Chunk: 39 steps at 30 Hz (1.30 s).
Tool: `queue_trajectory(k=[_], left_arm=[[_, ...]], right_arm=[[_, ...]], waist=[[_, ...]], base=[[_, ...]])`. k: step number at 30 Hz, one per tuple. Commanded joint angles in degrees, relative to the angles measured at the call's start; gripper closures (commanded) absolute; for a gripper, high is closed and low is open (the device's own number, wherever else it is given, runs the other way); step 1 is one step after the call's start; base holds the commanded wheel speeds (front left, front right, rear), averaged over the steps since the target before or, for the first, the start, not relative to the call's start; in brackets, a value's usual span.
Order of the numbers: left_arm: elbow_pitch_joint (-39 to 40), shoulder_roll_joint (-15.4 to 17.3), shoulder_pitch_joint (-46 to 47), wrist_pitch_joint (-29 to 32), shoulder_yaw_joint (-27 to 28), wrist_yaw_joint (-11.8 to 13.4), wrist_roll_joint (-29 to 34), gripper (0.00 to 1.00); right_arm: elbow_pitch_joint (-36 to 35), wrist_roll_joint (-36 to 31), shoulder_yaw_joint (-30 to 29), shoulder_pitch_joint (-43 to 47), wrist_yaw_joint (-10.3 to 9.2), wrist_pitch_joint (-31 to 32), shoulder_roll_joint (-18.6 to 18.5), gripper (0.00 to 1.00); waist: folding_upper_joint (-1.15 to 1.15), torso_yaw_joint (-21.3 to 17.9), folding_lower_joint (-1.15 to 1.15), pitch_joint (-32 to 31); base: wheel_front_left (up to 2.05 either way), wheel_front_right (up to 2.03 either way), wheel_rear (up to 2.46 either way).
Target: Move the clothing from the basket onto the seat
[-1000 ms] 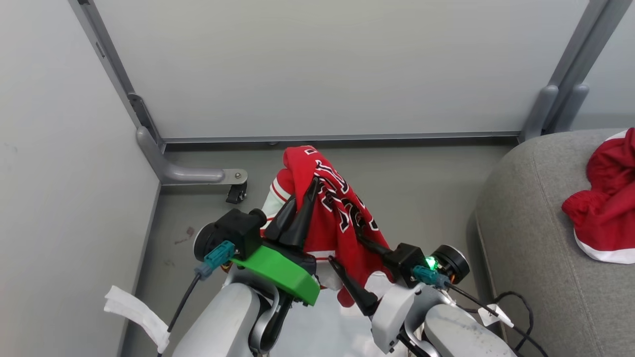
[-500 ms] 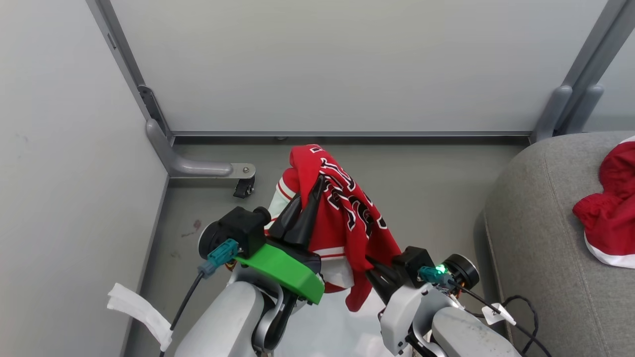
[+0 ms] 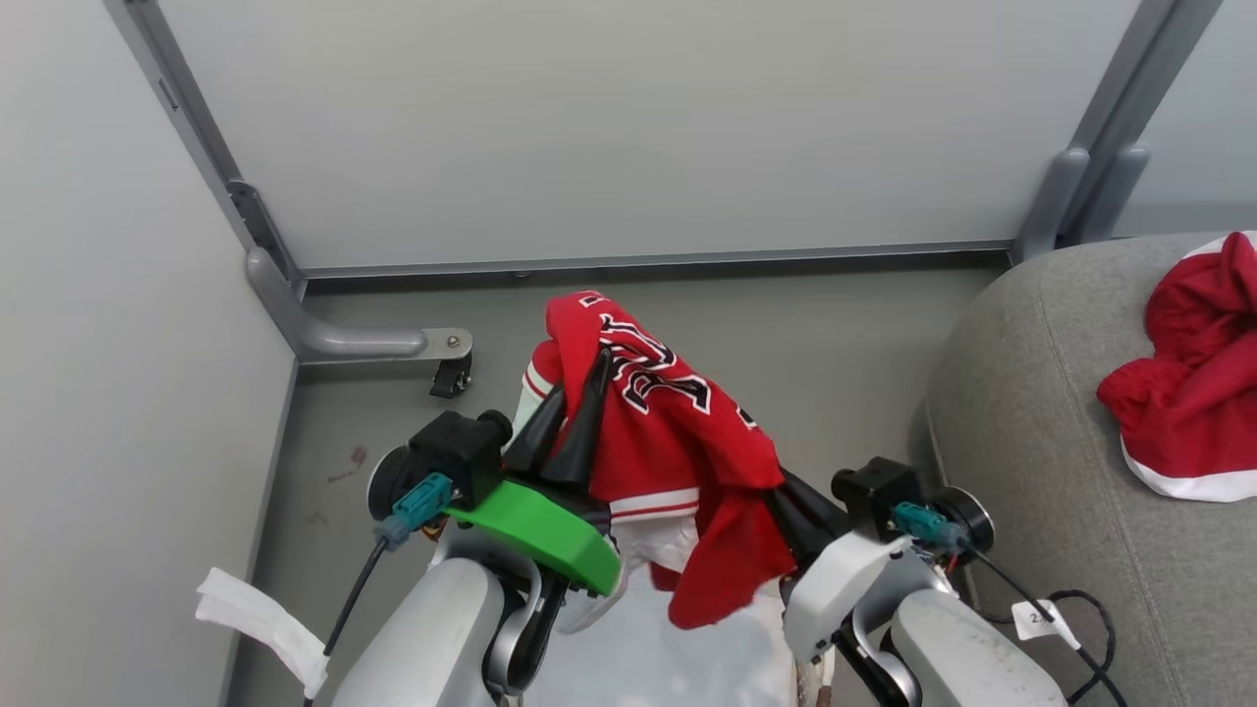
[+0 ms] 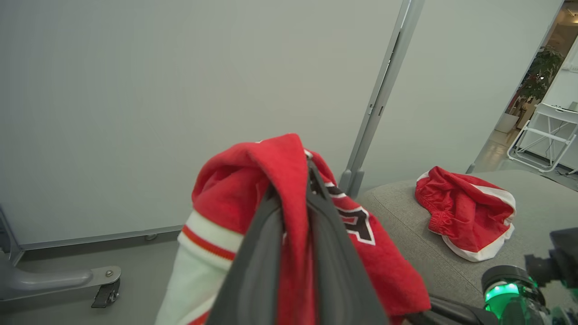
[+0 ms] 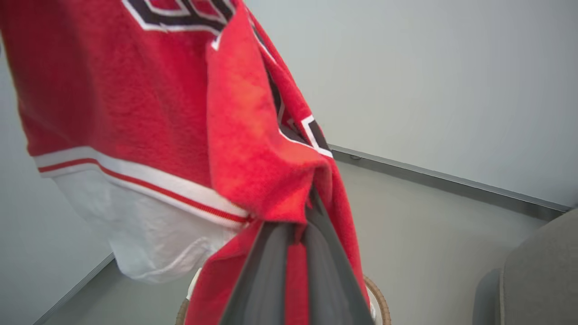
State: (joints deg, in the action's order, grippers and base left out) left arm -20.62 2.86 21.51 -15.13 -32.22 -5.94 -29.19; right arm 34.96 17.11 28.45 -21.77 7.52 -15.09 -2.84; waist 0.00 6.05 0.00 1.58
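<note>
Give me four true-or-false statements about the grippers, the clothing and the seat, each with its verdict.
1. The left gripper is clamped on the jersey. True.
2. The right gripper is open. False: it is shut on the jersey too.
3. A red garment lies on the seat. True.
4. The jersey rests on the seat. False: the two grippers hold it up, apart from the seat.

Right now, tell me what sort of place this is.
Likely an office or lab bay: pale partition panels on a castered metal foot, a grey seat, a potted plant beyond.
</note>
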Motion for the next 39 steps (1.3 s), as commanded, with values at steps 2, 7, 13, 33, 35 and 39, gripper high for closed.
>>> queue_trajectory(k=[2,7,13,33,35,39], left_arm=[[-0.66,0.11,-0.73,-0.01,0.88,0.68,0.85,0.0],[-2.5,0.11,-1.81,0.01,2.31,0.56,2.04,0.0],[-3.84,0.12,-3.35,0.01,4.37,-0.06,3.46,0.0],[-4.28,0.17,-5.86,0.01,9.89,-1.02,6.51,0.0],[-4.54,0.17,-4.84,0.02,9.05,-1.08,6.53,0.0],[-5.18,0.22,-3.19,0.01,7.72,-1.22,5.56,0.0]], right_arm=[[-2.97,-0.41,-2.61,1.55,-0.06,-0.1,-0.22,1.0],[-9.08,-0.57,-6.86,4.0,-0.06,-0.11,-0.22,1.0],[-14.89,-0.53,-9.94,5.63,-0.06,-0.11,-0.23,1.0],[-23.36,-1.49,-16.74,4.41,-0.06,-0.11,-0.45,1.0],[-24.5,-1.88,-18.52,3.88,-0.06,-0.11,-1.14,1.0],[-26.71,-3.64,-21.05,1.89,-0.06,-0.1,-3.76,1.0]], waist=[[0.0,-1.62,0.0,0.31],[0.0,-4.87,0.0,0.24],[0.0,-10.86,0.0,0.17],[0.0,-35.13,0.0,2.7],[0.0,-35.75,0.0,3.6],[0.0,-36.47,0.0,4.87]], base=[[0.0,0.0,0.0],[0.0,0.0,0.0],[0.0,0.0,0.0],[0.0,0.0,0.0],[0.0,0.0,0.0],[0.0,0.0,0.0]])
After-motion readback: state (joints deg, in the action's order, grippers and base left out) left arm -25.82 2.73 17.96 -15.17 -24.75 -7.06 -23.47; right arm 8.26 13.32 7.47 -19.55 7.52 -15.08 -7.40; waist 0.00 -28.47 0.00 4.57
